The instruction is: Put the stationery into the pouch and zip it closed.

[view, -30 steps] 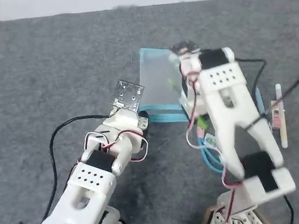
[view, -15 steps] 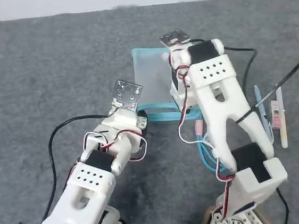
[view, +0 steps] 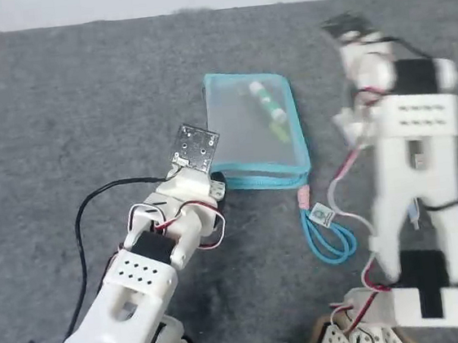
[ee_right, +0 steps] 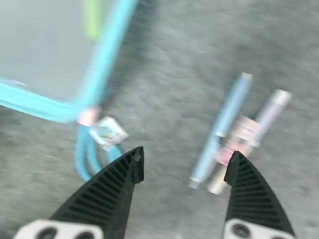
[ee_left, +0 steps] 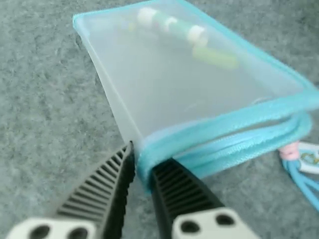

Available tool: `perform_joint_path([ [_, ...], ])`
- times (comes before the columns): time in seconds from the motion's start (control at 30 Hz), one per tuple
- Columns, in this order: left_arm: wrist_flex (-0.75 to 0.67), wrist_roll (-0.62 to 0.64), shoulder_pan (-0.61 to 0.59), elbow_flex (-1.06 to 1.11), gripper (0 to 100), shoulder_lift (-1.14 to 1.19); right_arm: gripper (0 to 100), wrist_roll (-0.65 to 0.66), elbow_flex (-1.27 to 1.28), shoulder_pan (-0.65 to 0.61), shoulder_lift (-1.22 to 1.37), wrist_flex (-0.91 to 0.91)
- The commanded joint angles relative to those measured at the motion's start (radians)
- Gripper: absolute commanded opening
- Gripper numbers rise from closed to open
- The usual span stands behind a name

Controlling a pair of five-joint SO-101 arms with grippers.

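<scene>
Starting nearest: the blue cord loop (view: 330,239) is lying on the grey mat (view: 57,99) just off the pouch's near right corner. Two pens are lying loose to the right of it, side by side but not touching: a blue pen (ee_right: 222,132) and a pale pink one (ee_right: 254,124). It's a bit blurry, so I'm counting two. The right gripper (ee_right: 187,159) is hanging over them with its jaws spread wide and nothing in them.

The left gripper (ee_left: 142,159) is pinching the near left corner of the pouch (ee_left: 189,84), jaws nearly closed on the teal edging. There's one pouch, lying flat mid-table, with one green and white marker (view: 267,106) already sitting inside toward its far right side.

On handling, I'm guessing the pouch is going to be light and floppy. Thin mesh will be folding and sliding unless that corner is pinned, so the stiffer zip edge is the place to be holding it. The pens are looking light, rigid and slick, and likely to roll, so gripping across the middle of the barrel seems safest.
</scene>
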Motion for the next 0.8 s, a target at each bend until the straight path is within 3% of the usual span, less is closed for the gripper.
perform_joint_path([
  [0.0, -0.04, -0.012, -0.002, 0.001, 1, 0.005, 20.3, 0.167, 0.014, 0.193, -0.059, 0.027],
  [0.1, -0.04, -0.012, -0.002, 0.001, 1, 0.003, 16.8, 0.269, 0.049, 0.326, -0.022, 0.007],
  [0.27, -0.041, -0.012, -0.002, 0.001, 1, 0.006, 18.9, 0.339, 0.172, 0.498, 0.054, -0.163],
  [0.57, -0.041, -0.012, -0.002, 0.001, 1, 0.006, 19.1, 0.397, 0.365, 0.651, 0.162, -0.412],
  [0.77, -0.041, -0.012, -0.002, 0.002, 1, 0.003, 19.0, 0.437, 0.404, 0.688, 0.206, -0.446],
])
